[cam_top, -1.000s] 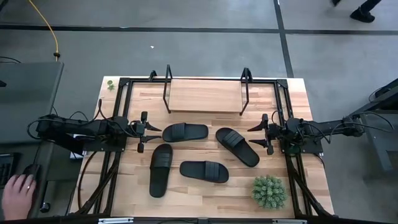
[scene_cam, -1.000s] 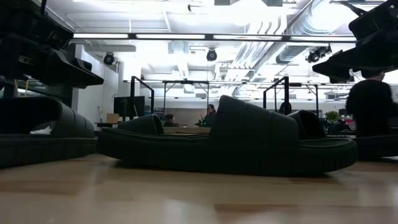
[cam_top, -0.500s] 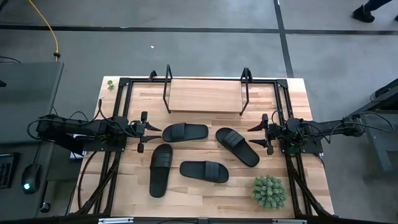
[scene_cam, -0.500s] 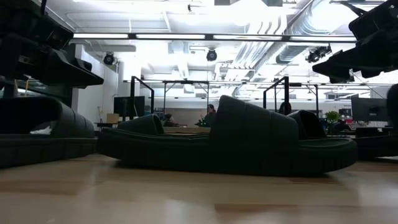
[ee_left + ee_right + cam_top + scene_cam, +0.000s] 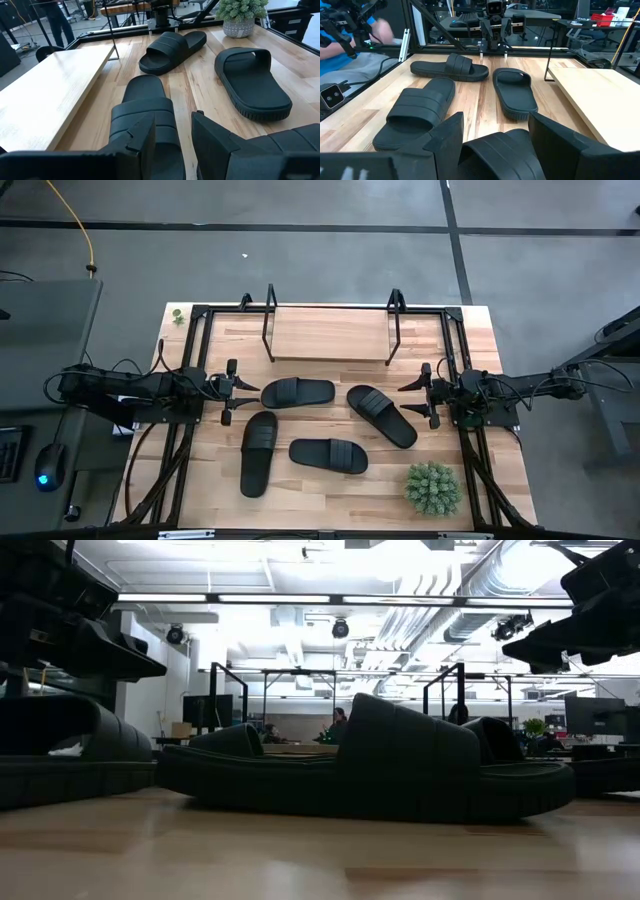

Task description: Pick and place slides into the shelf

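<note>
Four black slides [image 5: 312, 430] lie on the tabletop at six o'clock from the shelf [image 5: 330, 335], flanked by left gripper [image 5: 243, 395] and right gripper [image 5: 407, 397], fingers spread, empty.

no readable text, labels, brands, numbers or signs anywhere

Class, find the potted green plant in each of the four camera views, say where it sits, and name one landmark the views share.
High view: potted plant on the table's near right corner, beside the slides.
Low view: not identifiable.
Left wrist view: potted plant at the far table edge, beyond two slides.
Right wrist view: not in it.
Shared landmark: the shelf's light wooden board, also in the left wrist and right wrist views.
</note>
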